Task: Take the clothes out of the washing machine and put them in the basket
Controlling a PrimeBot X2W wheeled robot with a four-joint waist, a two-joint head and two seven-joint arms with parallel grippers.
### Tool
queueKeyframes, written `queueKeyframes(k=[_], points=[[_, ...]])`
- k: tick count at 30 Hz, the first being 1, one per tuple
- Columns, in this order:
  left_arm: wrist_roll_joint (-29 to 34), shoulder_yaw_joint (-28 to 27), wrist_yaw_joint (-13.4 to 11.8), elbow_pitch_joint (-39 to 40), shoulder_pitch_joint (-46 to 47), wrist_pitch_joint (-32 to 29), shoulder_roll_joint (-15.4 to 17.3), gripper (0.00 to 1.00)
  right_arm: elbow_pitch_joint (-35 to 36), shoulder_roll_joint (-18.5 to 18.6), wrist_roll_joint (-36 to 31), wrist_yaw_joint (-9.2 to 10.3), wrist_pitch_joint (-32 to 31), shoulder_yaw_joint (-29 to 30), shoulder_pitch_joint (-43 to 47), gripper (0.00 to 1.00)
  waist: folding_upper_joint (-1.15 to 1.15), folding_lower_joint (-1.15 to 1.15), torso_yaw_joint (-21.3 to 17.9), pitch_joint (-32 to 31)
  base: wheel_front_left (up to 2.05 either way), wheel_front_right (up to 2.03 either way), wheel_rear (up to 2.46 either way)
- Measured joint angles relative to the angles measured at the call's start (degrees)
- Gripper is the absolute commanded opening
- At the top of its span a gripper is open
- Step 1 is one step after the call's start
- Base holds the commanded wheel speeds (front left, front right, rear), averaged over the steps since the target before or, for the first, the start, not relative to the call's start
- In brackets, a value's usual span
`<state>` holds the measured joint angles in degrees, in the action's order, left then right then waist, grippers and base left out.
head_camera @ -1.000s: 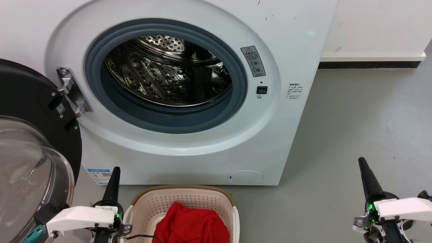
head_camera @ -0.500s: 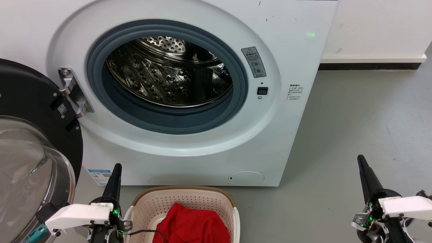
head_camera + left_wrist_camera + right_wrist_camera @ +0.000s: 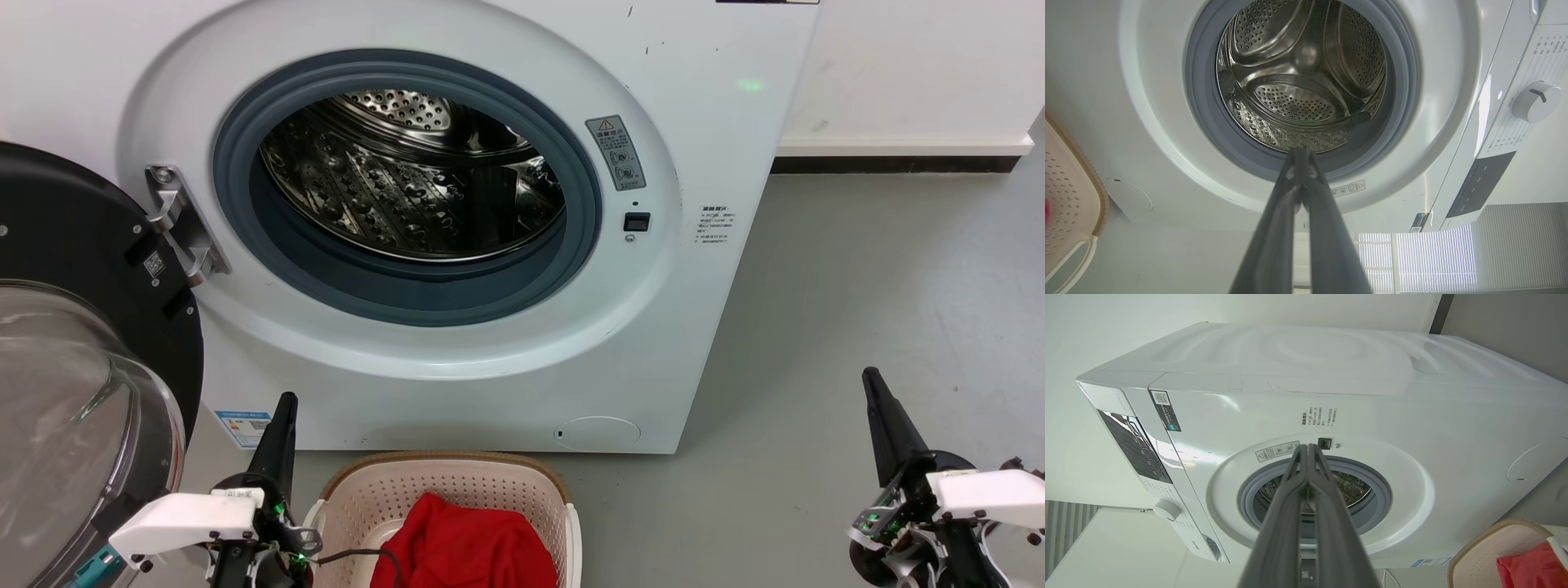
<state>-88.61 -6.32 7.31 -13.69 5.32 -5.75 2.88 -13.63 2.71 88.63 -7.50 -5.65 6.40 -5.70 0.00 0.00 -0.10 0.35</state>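
Note:
The white washing machine (image 3: pixel 718 122) stands with its door (image 3: pixel 73 392) swung open to the left; its steel drum (image 3: pixel 408 188) looks empty, also in the left wrist view (image 3: pixel 1298 81). The red clothes (image 3: pixel 465 543) lie bunched in the cream basket (image 3: pixel 457 482) on the floor in front, and show in the right wrist view (image 3: pixel 1531 565). My left gripper (image 3: pixel 286 402) is shut, left of the basket. My right gripper (image 3: pixel 870 377) is shut, over the floor at the right. Both wrist views show the fingertips pressed together, holding nothing.
Grey floor (image 3: pixel 882 269) stretches to the right of the washer up to a white wall with a dark skirting (image 3: pixel 890 159). The open glass door fills the lower left beside my left arm. A control dial (image 3: pixel 1535 102) sits on the washer's panel.
The head view has shifted slightly, so the washer sits a little lower in the picture. Both grippers stay shut in about the same places. The clothes in the basket have not moved.

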Motion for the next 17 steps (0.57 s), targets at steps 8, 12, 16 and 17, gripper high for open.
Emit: queueKeyframes(k=[8, 12, 16, 17], points=[[-3.3, -0.1, 0.1, -0.4, 0.7, -0.7, 0.0, 0.00, -0.3, 0.0, 3.3, 0.00, -0.8, 0.1, -0.2, 0.00, 0.00, 0.00, 0.1, -0.2, 0.00, 0.00, 0.00], [-3.7, -0.1, 0.1, -0.4, 0.8, -0.8, 0.0, 0.00, -0.4, 0.0, 3.7, 0.00, -0.9, 0.1, -0.2, 0.00, 0.00, 0.00, 0.1, -0.2, 0.00, 0.00, 0.00], [-3.7, -0.1, 0.1, -0.4, 0.8, -0.8, 0.0, 0.00, -0.4, 0.0, 3.7, 0.00, -0.9, 0.1, -0.2, 0.00, 0.00, 0.00, 0.1, -0.2, 0.00, 0.00, 0.00], [-3.7, -0.1, 0.1, -0.4, 0.8, -0.8, 0.0, 0.00, -0.4, 0.0, 3.7, 0.00, -0.9, 0.1, -0.2, 0.00, 0.00, 0.00, 0.1, -0.2, 0.00, 0.00, 0.00]])
